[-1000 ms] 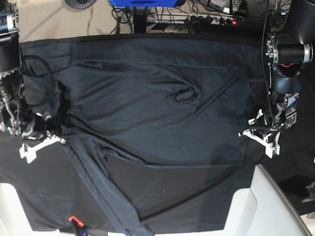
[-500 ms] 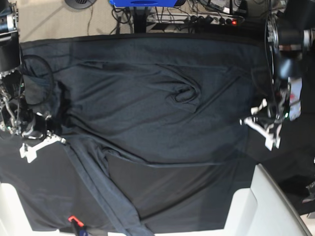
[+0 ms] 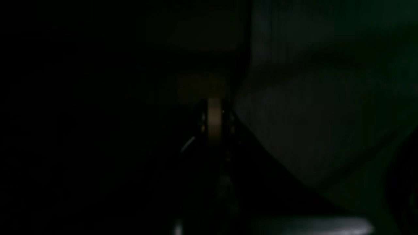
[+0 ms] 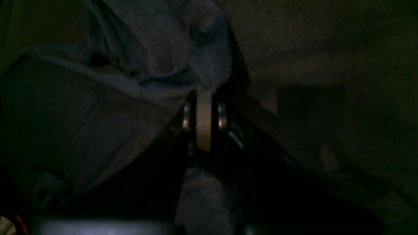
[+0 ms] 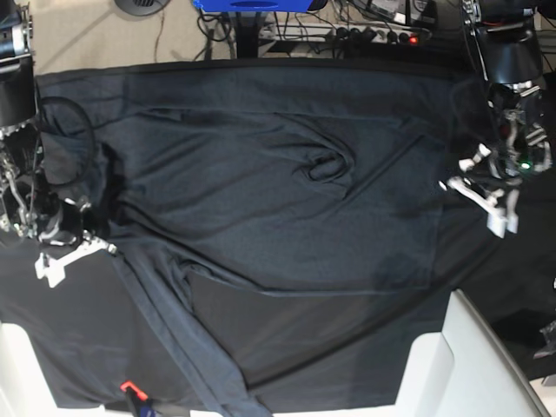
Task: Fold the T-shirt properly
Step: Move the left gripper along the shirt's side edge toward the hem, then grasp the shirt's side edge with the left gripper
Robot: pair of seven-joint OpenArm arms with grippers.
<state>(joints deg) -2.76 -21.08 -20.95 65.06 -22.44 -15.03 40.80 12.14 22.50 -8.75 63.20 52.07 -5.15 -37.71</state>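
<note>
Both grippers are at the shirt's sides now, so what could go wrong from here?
The right gripper is shut on the T-shirt; its bunched grip may drag up extra layers. The left gripper is shut, but its dark wrist view doesn't show a hold, so it may lift nothing. The sleeve trailing toward the near edge could fold crooked.

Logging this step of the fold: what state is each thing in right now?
T-shirt: spread on the table, wrinkled, not yet folded, one long sleeve trailing toward the near edge.
right gripper: shut on the T-shirt, fabric bunched at its tips.
left gripper: shut at the shirt's edge; grip on fabric unclear.
</note>
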